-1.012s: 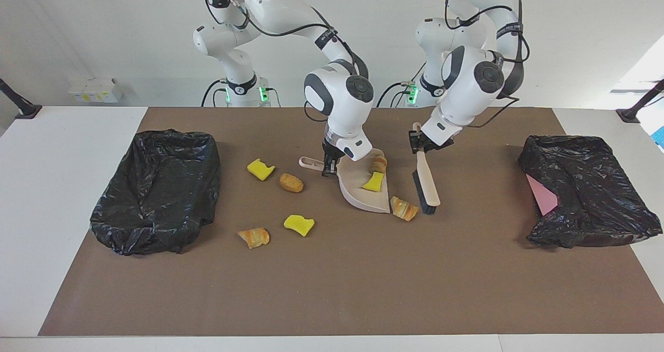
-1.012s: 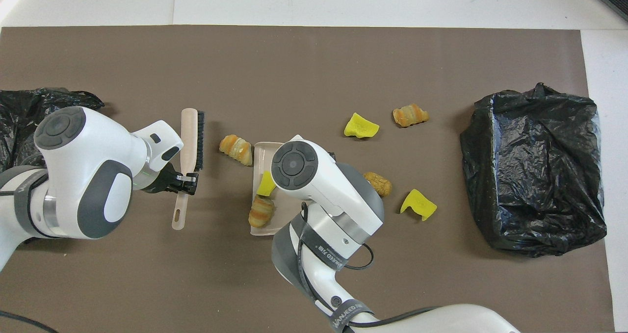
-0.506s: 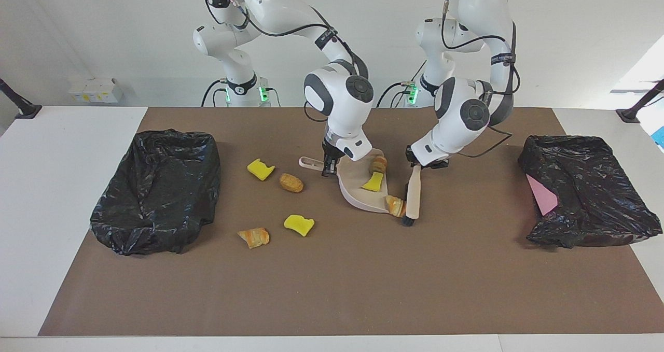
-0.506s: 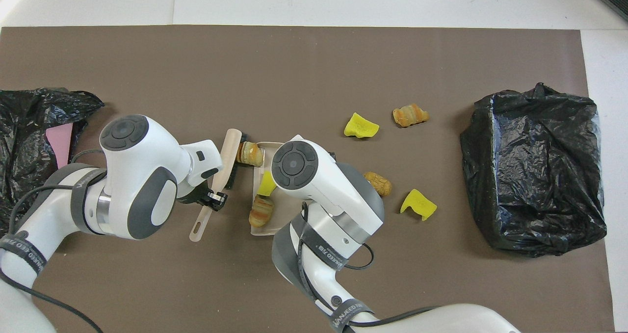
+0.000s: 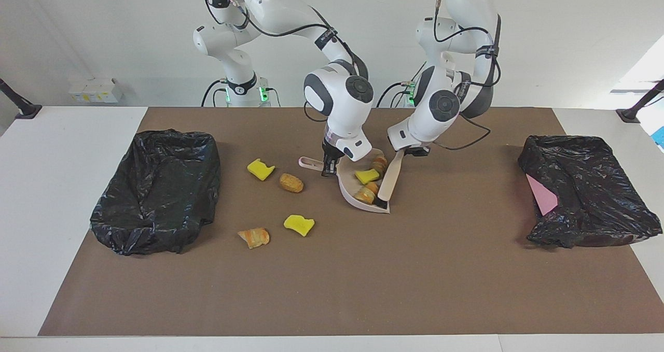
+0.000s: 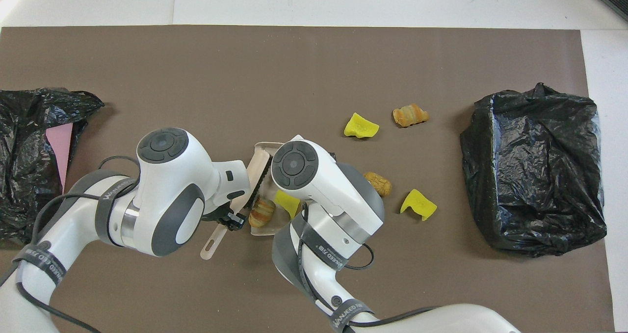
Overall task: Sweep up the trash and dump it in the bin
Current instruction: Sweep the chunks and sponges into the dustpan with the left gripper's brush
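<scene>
- Facing view: the right pincer [image 5: 328,166] grips the handle of the beige dustpan [image 5: 358,199] and holds it flat on the tabletop [image 5: 363,279].
- The left pincer [image 5: 410,152] grips the brush [image 5: 389,178], whose bristles sit inside the dustpan.
- Three pieces of trash [image 5: 367,176] lie in the dustpan.
- Four more pieces lie beside the dustpan, toward the black bin bag [image 5: 155,188] at the right arm's end.
- Overhead view: the dustpan [image 6: 261,149] is mostly hidden under the two arms. The brush [image 6: 255,173] crosses it.
- A bread piece [image 6: 262,212] and a yellow chunk [image 6: 288,203] show in the dustpan.
- The other bin bag [image 6: 29,146] is at the left arm's end.
- What could go wrong: a hard brush push may fling pieces over the dustpan's edge. Tipping the dustpan early would roll them back out.
</scene>
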